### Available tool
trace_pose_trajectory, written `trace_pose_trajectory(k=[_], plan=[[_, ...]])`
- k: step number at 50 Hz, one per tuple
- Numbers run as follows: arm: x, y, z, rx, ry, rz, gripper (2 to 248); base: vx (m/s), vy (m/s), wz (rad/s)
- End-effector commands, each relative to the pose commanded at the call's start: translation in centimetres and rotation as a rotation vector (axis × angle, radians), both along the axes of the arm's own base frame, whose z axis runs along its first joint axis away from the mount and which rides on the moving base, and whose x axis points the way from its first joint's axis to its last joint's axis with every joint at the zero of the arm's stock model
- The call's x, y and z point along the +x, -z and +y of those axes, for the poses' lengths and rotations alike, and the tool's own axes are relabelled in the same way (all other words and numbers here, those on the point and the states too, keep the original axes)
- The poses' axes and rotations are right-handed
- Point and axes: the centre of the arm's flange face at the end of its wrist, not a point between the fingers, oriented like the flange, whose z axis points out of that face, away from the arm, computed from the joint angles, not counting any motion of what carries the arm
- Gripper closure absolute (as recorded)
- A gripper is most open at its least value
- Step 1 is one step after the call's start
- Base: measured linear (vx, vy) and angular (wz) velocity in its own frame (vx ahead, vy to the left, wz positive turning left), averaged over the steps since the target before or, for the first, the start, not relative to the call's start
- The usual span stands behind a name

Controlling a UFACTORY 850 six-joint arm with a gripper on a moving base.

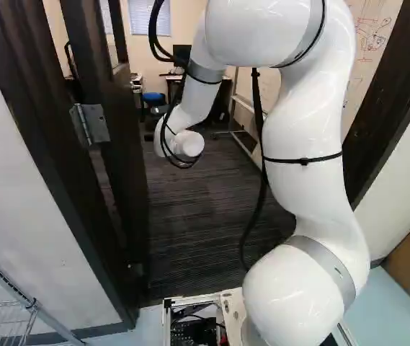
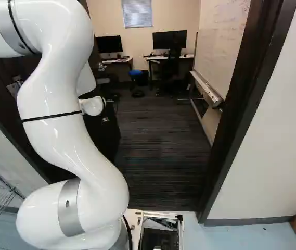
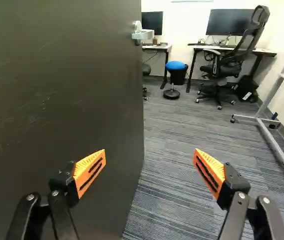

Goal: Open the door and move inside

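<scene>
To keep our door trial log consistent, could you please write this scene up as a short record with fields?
door: dark flat-faced door, standing open
handle: silver metal lever near the door's free edge
claw: black two-fingered claw with orange pads, open, nothing gripped; one finger before the door face, the other before the carpet
way in: dark striped carpet visible through the doorway
inside: blue-topped round stool, black office chair, white wall board
base: at the threshold, beside pale blue floor

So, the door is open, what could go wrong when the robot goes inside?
The open pincer spans the edge of the door in the wrist view; one finger may catch it. The pincer does not hold the door, so it might swing back. The arm could also scrape the dark door frame.
</scene>
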Motion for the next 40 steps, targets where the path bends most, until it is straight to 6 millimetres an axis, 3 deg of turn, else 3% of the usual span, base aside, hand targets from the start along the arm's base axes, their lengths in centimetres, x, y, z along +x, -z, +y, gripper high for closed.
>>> trace_pose_trajectory(k=[18,40], plan=[[-1.0,-0.5,-1.8,-0.002,0.021,0.002,3,0.000,0.000,0.000],[-3.8,-1.3,-5.8,-0.006,0.071,0.008,3,0.000,0.000,0.000]])
